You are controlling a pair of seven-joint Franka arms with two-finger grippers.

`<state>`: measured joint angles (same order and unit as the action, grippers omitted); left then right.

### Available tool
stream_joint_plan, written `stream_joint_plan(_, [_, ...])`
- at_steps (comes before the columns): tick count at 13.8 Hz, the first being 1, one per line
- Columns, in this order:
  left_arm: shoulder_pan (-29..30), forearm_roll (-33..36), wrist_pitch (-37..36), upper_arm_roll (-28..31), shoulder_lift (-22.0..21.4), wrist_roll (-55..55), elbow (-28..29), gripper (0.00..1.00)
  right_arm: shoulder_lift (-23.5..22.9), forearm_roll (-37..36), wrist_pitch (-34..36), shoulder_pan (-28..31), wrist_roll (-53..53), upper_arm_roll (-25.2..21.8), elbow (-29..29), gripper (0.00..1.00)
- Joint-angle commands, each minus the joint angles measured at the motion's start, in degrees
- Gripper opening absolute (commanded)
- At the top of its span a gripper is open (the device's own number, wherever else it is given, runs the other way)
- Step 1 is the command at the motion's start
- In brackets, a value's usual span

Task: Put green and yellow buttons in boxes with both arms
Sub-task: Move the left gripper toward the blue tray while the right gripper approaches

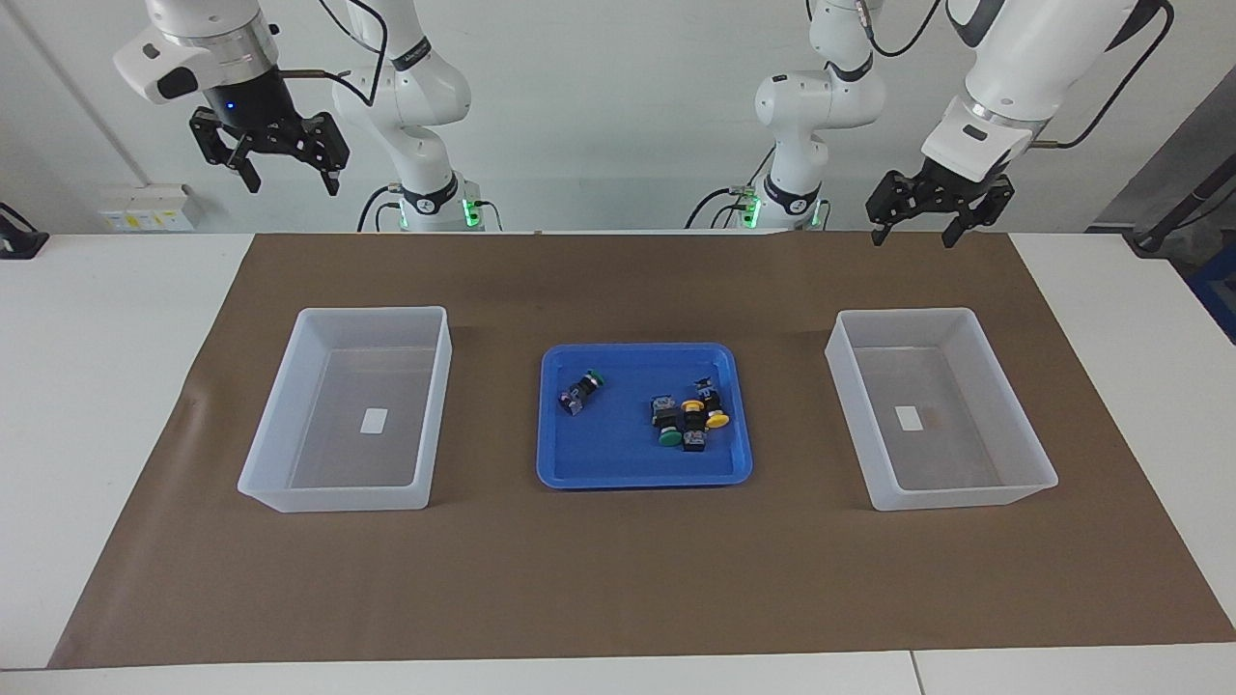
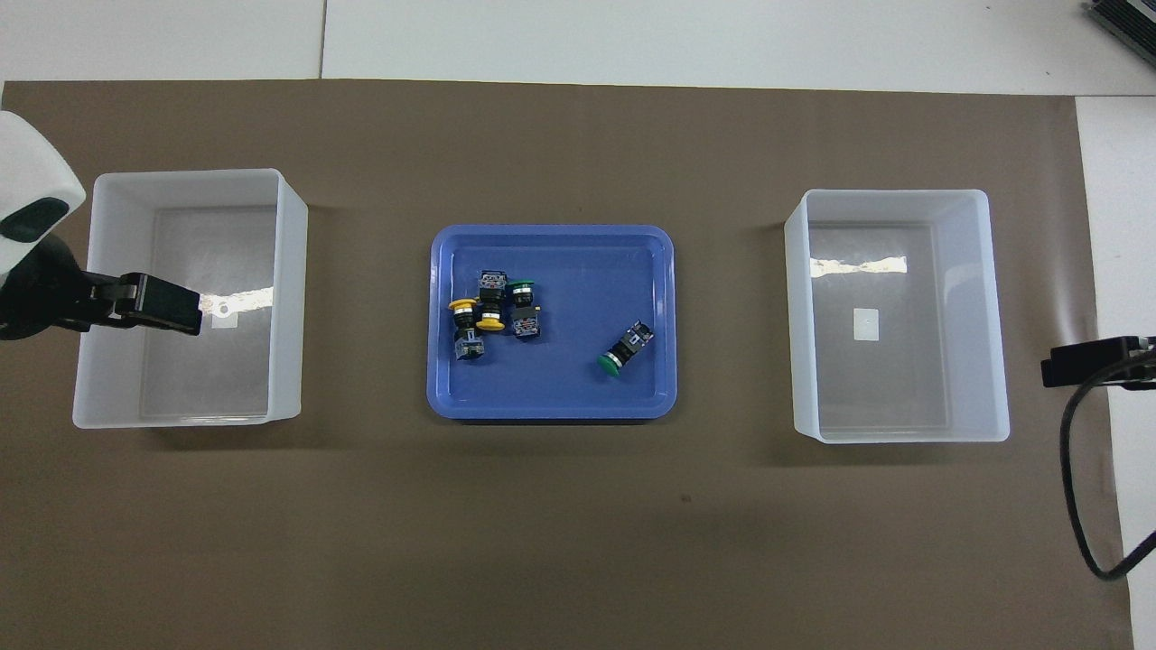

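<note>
In the facing view, the white desk point(image 1: 116, 386) carries a brown mat point(image 1: 618, 579); the left hand point(image 1: 939, 220) and right hand point(image 1: 280, 159) hang spread and empty. At 6 o'clock of both, the buttons point(image 1: 688, 421) lie in the blue tray point(image 1: 579, 463), between two clear boxes point(image 1: 290, 454). In the overhead view, three buttons point(image 2: 492, 311) cluster in the tray point(image 2: 560, 388), one green button point(image 2: 623, 350) at their 4 o'clock; the left hand point(image 2: 158, 305) covers one box point(image 2: 287, 298).

We see a white table point(image 1: 116, 319) filling most of both views, its centre covered by a large brown paper mat point(image 1: 618, 569). In the overhead view a seam in the tabletop point(image 2: 323, 41) runs down from the top edge. At the top of the facing view stands a plain pale wall point(image 1: 618, 106). At its upper left a white socket strip point(image 1: 145, 208) sits against that wall. Dark equipment point(image 1: 1183, 208) shows at the right edge. Lighting is even and soft.
</note>
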<state>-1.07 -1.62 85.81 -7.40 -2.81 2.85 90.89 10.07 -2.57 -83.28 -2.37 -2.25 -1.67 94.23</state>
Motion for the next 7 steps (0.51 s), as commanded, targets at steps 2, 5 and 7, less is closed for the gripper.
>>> stream_joint_plan(2, [0.4,-0.1,1.4,-0.1,-0.4,-0.7,1.6,1.00,-7.9,1.5,-0.1,1.9,-2.5,0.0,-8.3,1.00])
stream_joint_plan(5, [-0.7,-0.2,5.2,-0.3,-0.9,-0.2,5.1,1.00,-7.3,1.3,-0.5,1.9,-5.1,0.0,-6.6,1.00])
stream_joint_plan(7, [-2.4,-0.4,10.5,-0.5,-0.3,0.7,8.8,1.00,-7.1,1.3,-0.5,1.6,-5.4,0.1,-6.1,1.00])
